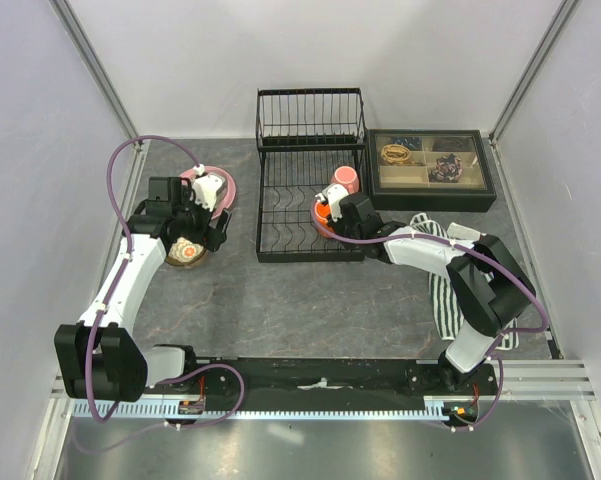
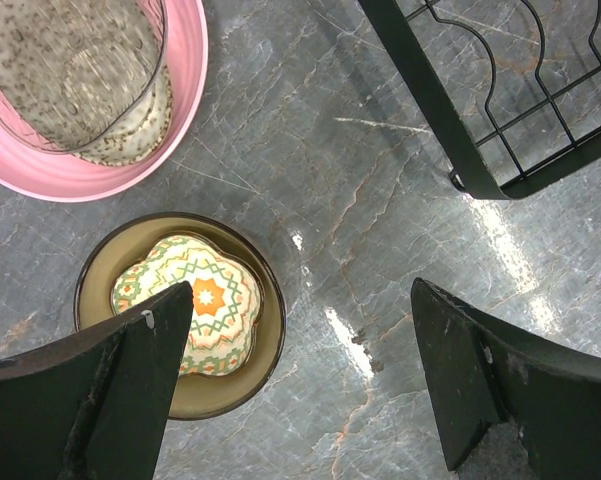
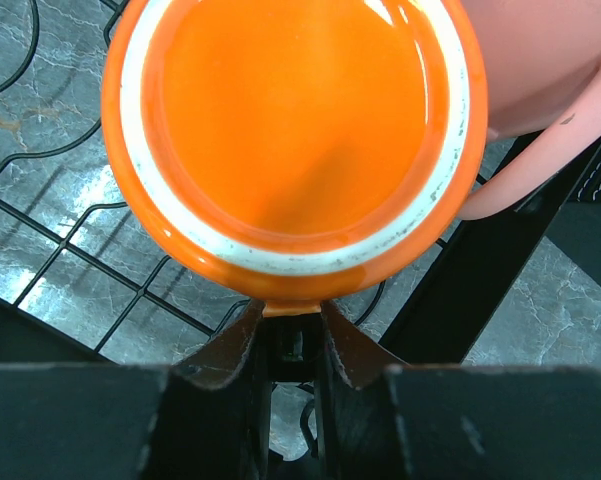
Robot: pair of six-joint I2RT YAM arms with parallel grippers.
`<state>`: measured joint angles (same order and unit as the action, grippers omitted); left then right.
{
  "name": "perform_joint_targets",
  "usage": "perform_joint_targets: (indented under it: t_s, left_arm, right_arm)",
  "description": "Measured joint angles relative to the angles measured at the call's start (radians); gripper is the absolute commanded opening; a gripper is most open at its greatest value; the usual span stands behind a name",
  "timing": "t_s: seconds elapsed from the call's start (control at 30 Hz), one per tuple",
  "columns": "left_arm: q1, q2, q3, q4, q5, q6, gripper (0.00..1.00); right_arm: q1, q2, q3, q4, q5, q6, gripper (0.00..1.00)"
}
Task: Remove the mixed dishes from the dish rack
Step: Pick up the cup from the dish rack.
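**Step in hand:** removal of the orange mug. The plates and the bowl already lie on the table; two mugs stand in the rack.

**Left side**
- Left gripper (image 2: 300, 292): fingers spread wide, holding nothing, hanging above the table (image 2: 380, 200) over the unloaded pieces.
- Pink plate (image 2: 100, 172): one, on the table left of the rack.
- Grey speckled plate (image 2: 70, 60): one, stacked on the pink plate. A curved rim shows above it; whether that is a separate bowl cannot be told.
- Brown bowl (image 2: 185, 318): one, with a patterned flower-shaped dish inside, upright, just near of the pink plate.

**Centre**
- Dish rack (image 1: 290, 256): one. Its upright slotted back holds nothing.
- Orange mug (image 3: 295, 130): one, upside down at the right side of the flat basket.
- Pink mug (image 3: 540, 60): one, just beside the orange mug on its far side.
- Right gripper (image 3: 292, 320): fingers pressed together on the orange mug's handle.

**Right side**
- Compartmented tray (image 1: 430, 198): one, right of the rack.
- Striped cloth (image 1: 442, 300): one, near of the tray.

**Next move, as judged:** raise the orange mug straight up until it clears the basket wires and the pink mug, then carry it out to open table. A pinch on the handle alone may let the mug swing, so the lift should be slow.
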<state>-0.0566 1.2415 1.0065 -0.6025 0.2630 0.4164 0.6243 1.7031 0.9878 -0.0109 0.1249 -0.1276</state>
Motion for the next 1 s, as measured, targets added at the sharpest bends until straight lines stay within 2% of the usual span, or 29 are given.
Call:
perform_joint_targets:
  t_s: [0.13, 0.83, 1.0]
  left_arm:
    - [0.0, 0.0, 0.0, 0.005, 0.0, 0.0, 0.96]
    - [0.0, -0.008, -0.008, 0.031, 0.01, -0.012, 0.94]
    - [0.0, -0.023, -0.024, 0.057, 0.065, -0.046, 0.94]
  right_arm:
    - [-0.001, 0.0, -0.005, 0.008, -0.005, 0.001, 0.0]
    - [-0.015, -0.111, 0.021, -0.102, -0.13, 0.058, 0.0]
    - [-0.047, -0.138, 0.065, -0.114, -0.193, 0.106, 0.0]
